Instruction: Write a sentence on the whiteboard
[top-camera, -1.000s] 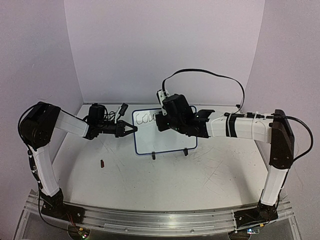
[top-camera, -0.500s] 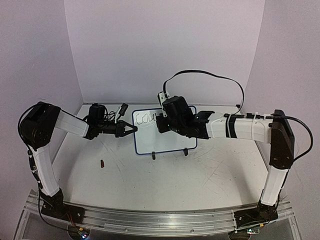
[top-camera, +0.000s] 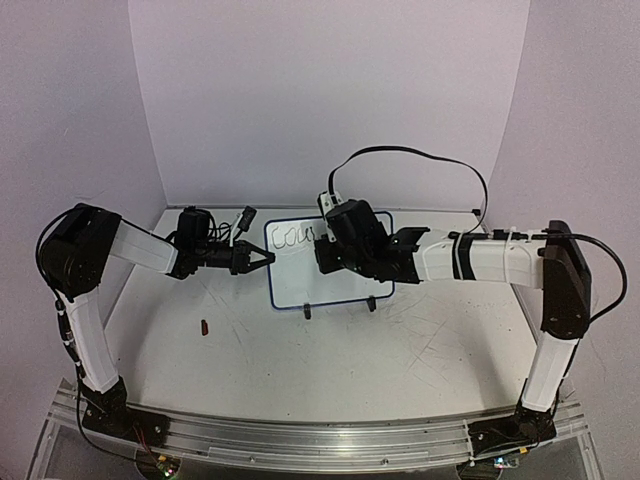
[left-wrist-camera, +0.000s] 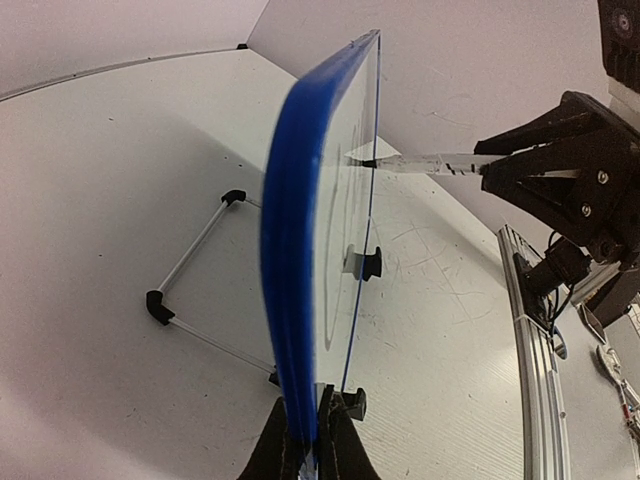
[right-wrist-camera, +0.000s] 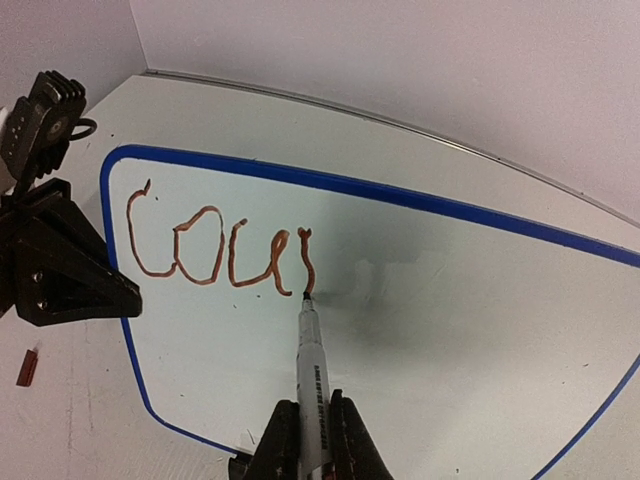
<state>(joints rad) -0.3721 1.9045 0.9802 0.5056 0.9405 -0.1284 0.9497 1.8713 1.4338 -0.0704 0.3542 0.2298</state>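
Right wrist: the right gripper (right-wrist-camera: 312, 428) clamps a marker (right-wrist-camera: 311, 355), its tip on the whiteboard (right-wrist-camera: 450, 300) where the sentence (right-wrist-camera: 215, 250) breaks off. The left gripper (left-wrist-camera: 312, 440) pinches the board's edge (it stands mid-table). Pushing too hard could tilt the board and smear a stroke.

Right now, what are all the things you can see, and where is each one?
whiteboard: one, white with a blue frame, standing upright in the middle of the table on wire feet.
writing: a few loopy letters, reddish-brown, top left of the board.
marker: one, pale barrel, tip touching the board after the last letter.
small piece: one, dark red, lying on the table left of the board.
table: one, white and scuffed, under everything.
left fingers: one pair, black, shut on the board's left edge.
right fingers: one pair, black, shut on the marker.
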